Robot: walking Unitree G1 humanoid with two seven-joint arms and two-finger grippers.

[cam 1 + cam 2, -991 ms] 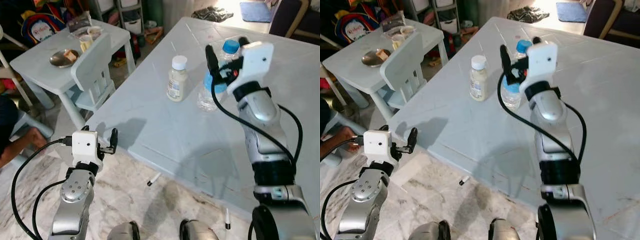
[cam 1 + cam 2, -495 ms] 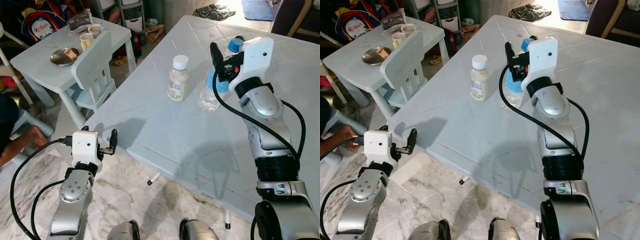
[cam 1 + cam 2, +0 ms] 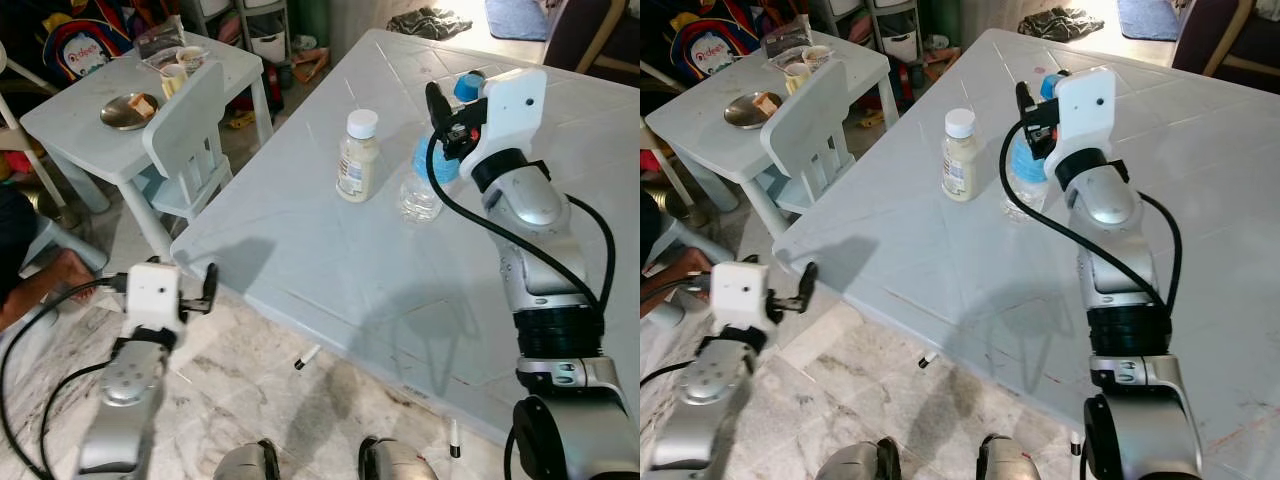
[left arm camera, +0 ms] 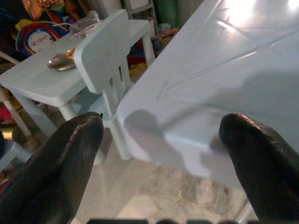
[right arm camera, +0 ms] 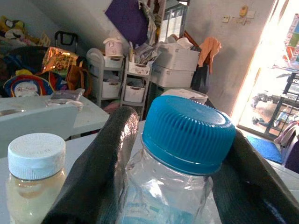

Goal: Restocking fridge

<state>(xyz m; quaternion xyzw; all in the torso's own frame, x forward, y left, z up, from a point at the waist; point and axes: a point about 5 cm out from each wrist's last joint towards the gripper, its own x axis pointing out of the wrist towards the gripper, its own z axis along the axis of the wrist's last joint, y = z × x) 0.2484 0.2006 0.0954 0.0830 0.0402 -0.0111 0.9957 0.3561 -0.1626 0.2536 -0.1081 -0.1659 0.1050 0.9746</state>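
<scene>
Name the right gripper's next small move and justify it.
Probably close the fingers. The right gripper already straddles the water bottle just below its blue cap, one finger on each side, and the bottle stands on the table.

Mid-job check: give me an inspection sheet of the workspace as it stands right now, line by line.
Surface: pale table, bare around the two bottles.
Job's things: water bottle with blue cap, upright; white-capped bottle upright beside it, apart.
Clutter: nothing seen on the table.
Grippers: right gripper straddles the water bottle's neck, jaws either side; left gripper low off the table's corner, jaws open, empty.
Cables: black cable loops along the right arm.
Surroundings: small table with dishes, white chair, a person's foot.
</scene>
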